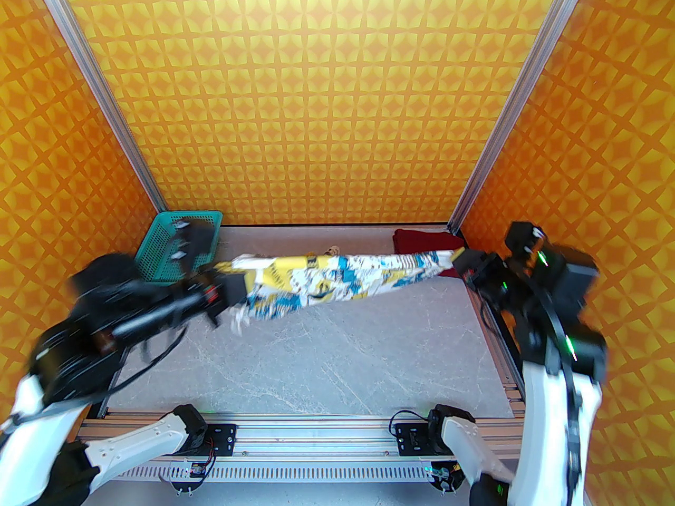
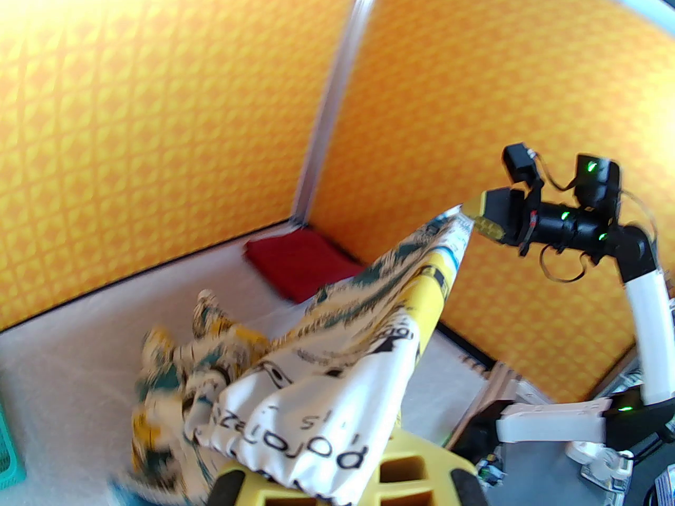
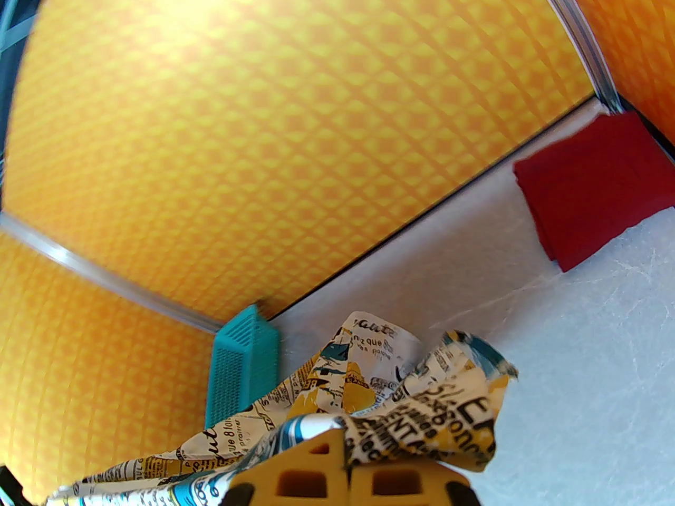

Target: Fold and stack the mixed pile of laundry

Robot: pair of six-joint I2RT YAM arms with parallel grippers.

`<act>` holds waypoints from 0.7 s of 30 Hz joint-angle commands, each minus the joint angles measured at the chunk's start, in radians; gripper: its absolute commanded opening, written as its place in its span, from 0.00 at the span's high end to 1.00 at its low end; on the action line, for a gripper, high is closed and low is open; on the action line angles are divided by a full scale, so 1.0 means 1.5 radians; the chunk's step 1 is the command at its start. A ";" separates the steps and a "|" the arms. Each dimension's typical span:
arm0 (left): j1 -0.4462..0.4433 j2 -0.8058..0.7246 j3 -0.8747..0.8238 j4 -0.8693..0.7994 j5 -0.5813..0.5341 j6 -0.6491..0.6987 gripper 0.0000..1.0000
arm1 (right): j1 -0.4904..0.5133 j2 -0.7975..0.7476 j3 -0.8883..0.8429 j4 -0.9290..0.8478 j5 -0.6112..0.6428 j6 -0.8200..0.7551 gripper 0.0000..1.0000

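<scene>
The white printed garment (image 1: 337, 280) with blue, yellow and black graphics hangs stretched in the air between both arms, above the grey table. My left gripper (image 1: 240, 288) is shut on its left end, and the cloth (image 2: 316, 404) bunches over its yellow fingers (image 2: 401, 472). My right gripper (image 1: 464, 259) is shut on the right end; in the left wrist view that gripper (image 2: 474, 216) pinches the cloth's tip. Printed cloth (image 3: 401, 419) drapes over the right fingers (image 3: 337, 477). The dark red T-shirt (image 1: 424, 240) lies folded in the far right corner, seen also as a red T-shirt (image 3: 590, 187) and red T-shirt (image 2: 300, 261).
A teal perforated basket (image 1: 176, 245) stands at the far left corner, close behind my left arm; the basket (image 3: 240, 367) shows in the right wrist view too. Orange patterned walls enclose three sides. The grey tabletop (image 1: 327, 361) stretches beneath the hanging cloth.
</scene>
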 commanded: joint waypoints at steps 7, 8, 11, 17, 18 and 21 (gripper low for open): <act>0.034 0.214 0.202 -0.131 -0.132 -0.030 1.00 | 0.002 0.094 0.007 0.009 0.000 0.022 1.00; 0.057 0.257 0.210 -0.134 -0.125 -0.034 1.00 | 0.008 0.118 -0.011 0.033 0.001 0.026 1.00; 0.154 0.355 0.172 -0.091 -0.070 -0.059 1.00 | 0.053 0.212 -0.056 0.100 0.034 0.019 0.98; 0.279 0.482 -0.069 0.202 0.073 -0.113 1.00 | 0.109 0.491 -0.163 0.297 0.054 0.031 0.72; 0.290 0.506 -0.083 0.235 0.091 -0.121 1.00 | 0.109 0.529 -0.166 0.316 0.050 0.028 0.65; 0.310 0.572 -0.134 0.307 0.140 -0.114 1.00 | 0.109 0.614 -0.164 0.356 0.072 -0.008 0.47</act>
